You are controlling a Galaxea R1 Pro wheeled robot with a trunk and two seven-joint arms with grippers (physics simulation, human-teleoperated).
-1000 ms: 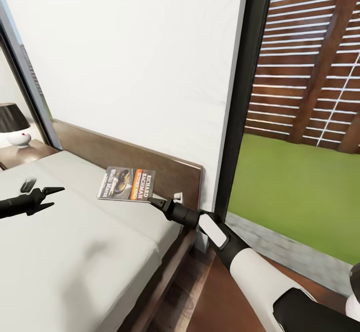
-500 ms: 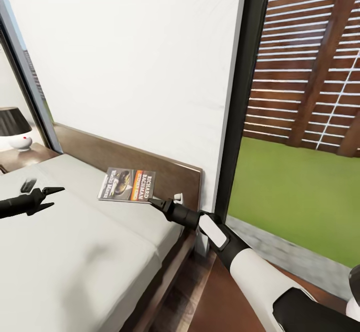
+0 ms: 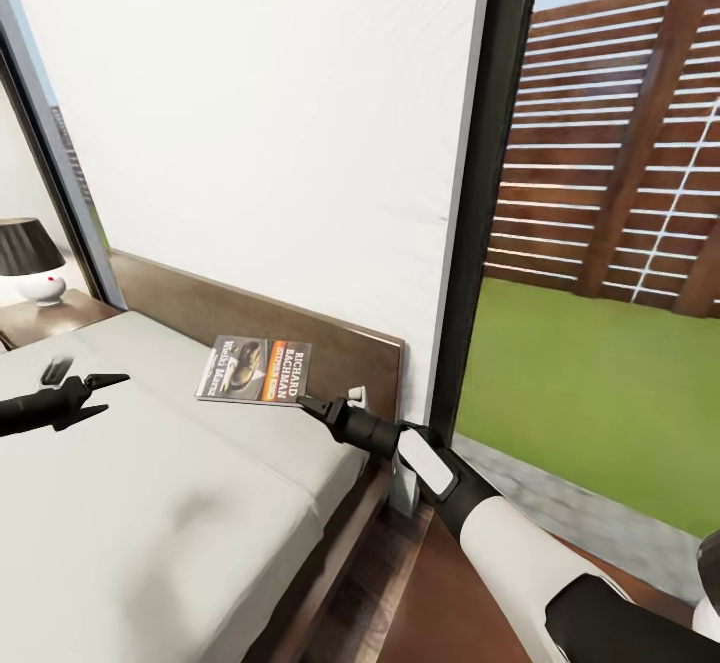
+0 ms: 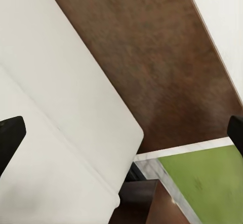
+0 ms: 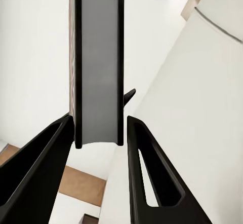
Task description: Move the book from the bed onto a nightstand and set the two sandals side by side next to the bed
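The right arm (image 3: 500,533) enters from the lower right of the head view and reaches toward frame centre. The right gripper (image 3: 305,404) holds the book (image 3: 255,370) by its near edge, clear of the mattress. In the right wrist view the book (image 5: 97,67) stands edge-on between the two fingers (image 5: 147,178); one finger lies against it, while a narrow gap shows at the other, so the grip is judged to be narrow and closed on the book.

The left gripper (image 3: 95,383) hovers at the left edge, above the bed (image 3: 150,503), its fingers parted and holding nothing. The left wrist view shows one fingertip (image 4: 10,138) at each side edge, which indicates a wide opening.

Beyond the book, the headboard (image 3: 340,343) runs along the white wall. A nightstand (image 3: 35,315) carrying a lamp (image 3: 30,258) stands at the far left.

Task status: the book is lifted but not yet placed on a nightstand. The sandals remain to be placed.
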